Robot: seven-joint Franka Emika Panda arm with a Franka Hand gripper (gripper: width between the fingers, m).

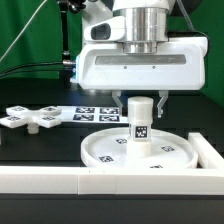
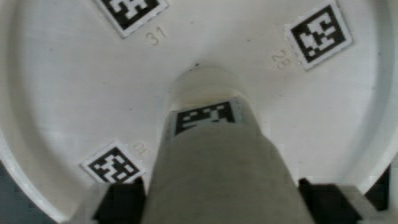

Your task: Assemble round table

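The round disc [image 1: 110, 152] lies flat on the black table, rim up, with tags on its face; it fills the wrist view [image 2: 71, 90]. The short thick post [image 1: 140, 124] stands upright on the disc's middle and carries a tag. In the wrist view the post [image 2: 217, 140] runs down from between the jaws to the disc's centre. My gripper [image 1: 140, 103] comes straight down over the post, and its black pads [image 2: 121, 200] sit against both sides of the post. The flat cross-shaped piece [image 1: 28, 118] lies on the table at the exterior view's left, apart from the gripper.
The marker board [image 1: 92, 113] lies flat behind the disc. A long white border wall [image 1: 90, 180] runs along the front and turns back at the exterior view's right [image 1: 208, 150], close to the disc's rim. A green backdrop stands behind.
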